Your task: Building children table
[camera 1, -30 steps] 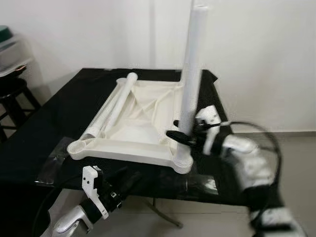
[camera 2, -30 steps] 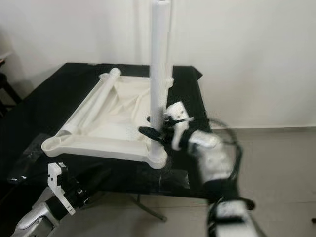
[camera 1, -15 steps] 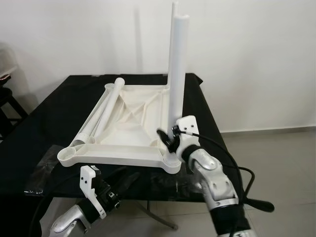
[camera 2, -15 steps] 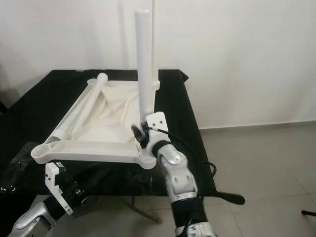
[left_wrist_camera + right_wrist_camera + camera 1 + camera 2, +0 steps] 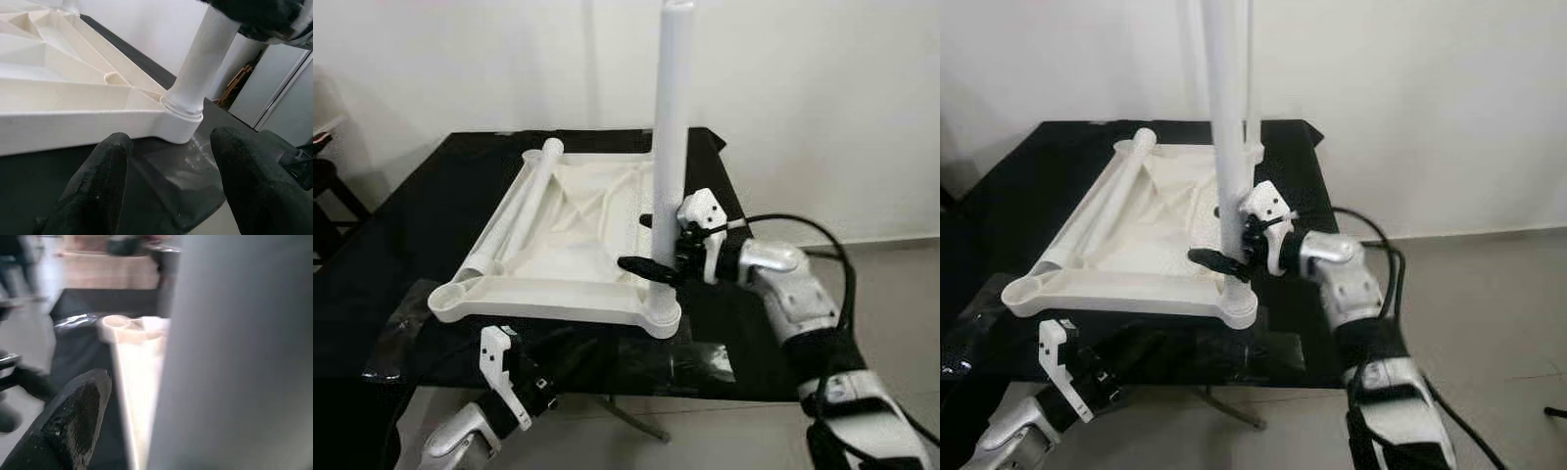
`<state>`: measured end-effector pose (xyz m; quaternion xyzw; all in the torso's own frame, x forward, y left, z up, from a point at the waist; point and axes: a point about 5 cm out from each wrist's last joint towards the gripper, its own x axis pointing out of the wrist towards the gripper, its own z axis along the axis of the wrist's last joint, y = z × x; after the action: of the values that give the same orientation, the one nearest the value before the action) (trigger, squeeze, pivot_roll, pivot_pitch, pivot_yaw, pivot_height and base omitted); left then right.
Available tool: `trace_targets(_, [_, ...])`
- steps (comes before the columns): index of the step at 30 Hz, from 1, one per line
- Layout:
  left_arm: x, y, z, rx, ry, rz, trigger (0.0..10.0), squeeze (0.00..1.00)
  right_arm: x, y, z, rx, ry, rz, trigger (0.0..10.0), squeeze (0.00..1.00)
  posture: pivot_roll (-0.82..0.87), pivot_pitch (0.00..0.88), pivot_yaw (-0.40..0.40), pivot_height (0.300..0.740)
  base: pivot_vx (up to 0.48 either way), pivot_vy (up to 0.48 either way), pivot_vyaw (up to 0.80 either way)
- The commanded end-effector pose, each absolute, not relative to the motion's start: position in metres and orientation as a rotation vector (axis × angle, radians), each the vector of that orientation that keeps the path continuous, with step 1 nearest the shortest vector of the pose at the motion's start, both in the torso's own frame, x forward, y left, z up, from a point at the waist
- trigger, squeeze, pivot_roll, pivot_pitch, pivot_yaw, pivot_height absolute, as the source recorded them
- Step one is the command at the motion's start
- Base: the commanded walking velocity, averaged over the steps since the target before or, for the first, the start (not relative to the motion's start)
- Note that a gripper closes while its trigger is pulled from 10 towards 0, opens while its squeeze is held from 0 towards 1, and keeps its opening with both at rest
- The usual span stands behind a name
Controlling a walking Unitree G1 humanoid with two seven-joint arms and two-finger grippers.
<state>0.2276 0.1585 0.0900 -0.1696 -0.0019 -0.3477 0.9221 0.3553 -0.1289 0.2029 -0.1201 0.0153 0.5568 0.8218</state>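
A white plastic tabletop (image 5: pixel 538 299) lies upside down on the black table (image 5: pixel 421 225). One white leg (image 5: pixel 671 117) stands upright in its near right corner socket (image 5: pixel 183 115). A second leg (image 5: pixel 524 211) lies along the tabletop's left side. My right gripper (image 5: pixel 636 241) straddles the lower part of the upright leg. It is open: in the right wrist view a gap shows between one finger (image 5: pixel 73 421) and the leg. My left gripper (image 5: pixel 171 139) is open, low at the table's front edge, pointing at that socket.
Crinkled clear plastic film (image 5: pixel 401 333) lies along the table's front edge. A dark stool (image 5: pixel 328 186) stands at the far left by the white wall. Grey floor (image 5: pixel 891 294) lies to the right of the table. A black cable (image 5: pixel 803 223) loops over my right arm.
The camera has shifted. My right arm has swung out to the right, and its gripper sits slightly higher on the upright leg than half a second ago. The left gripper has hardly moved.
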Motion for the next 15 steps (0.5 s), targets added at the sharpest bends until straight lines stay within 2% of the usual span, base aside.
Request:
trace_targets(1, [0.227, 0.16, 0.088, -0.339, 0.0, -0.703, 10.0, 0.0, 0.355, -0.127, 0.204, -0.257, 0.039, 1.24, 10.0, 0.0, 0.05, 0.0, -0.004, 0.74, 0.0, 0.0, 0.0])
trace_targets(5, [0.227, 0.161, 0.087, -0.339, 0.002, -0.704, 10.0, 0.0, 0.358, -0.133, 0.205, -0.246, 0.067, 1.28, 10.0, 0.0, 0.05, 0.0, -0.002, 0.74, 0.0, 0.0, 0.0])
trace_targets(6, [0.227, 0.161, 0.087, -0.338, 0.003, -0.704, 10.0, 0.0, 0.359, -0.135, 0.204, -0.245, 0.076, 1.285, 3.9, 0.0, 0.06, 0.0, -0.003, 0.74, 0.0, 0.0, 0.0])
trace_targets(7, [0.226, 0.161, 0.087, -0.337, 0.004, -0.703, 10.0, 0.0, 0.359, -0.136, 0.202, -0.223, 0.084, 1.294, 0.0, 0.0, 0.06, 0.0, -0.001, 0.74, 0.0, 0.0, 0.0])
trace_targets(12, [0.226, 0.162, 0.088, -0.336, 0.004, -0.703, 10.0, 0.0, 0.358, -0.139, 0.197, -0.193, 0.092, 1.305, 0.0, 0.0, 0.06, 0.0, 0.004, 0.74, 0.0, 0.0, 0.0])
trace_targets(15, [0.222, 0.164, 0.087, -0.336, 0.013, -0.706, 10.0, 0.0, 0.354, -0.154, 0.182, -0.17, 0.087, 1.226, 0.0, 0.0, 0.05, 0.0, 0.03, 0.74, 0.0, 0.0, 0.0])
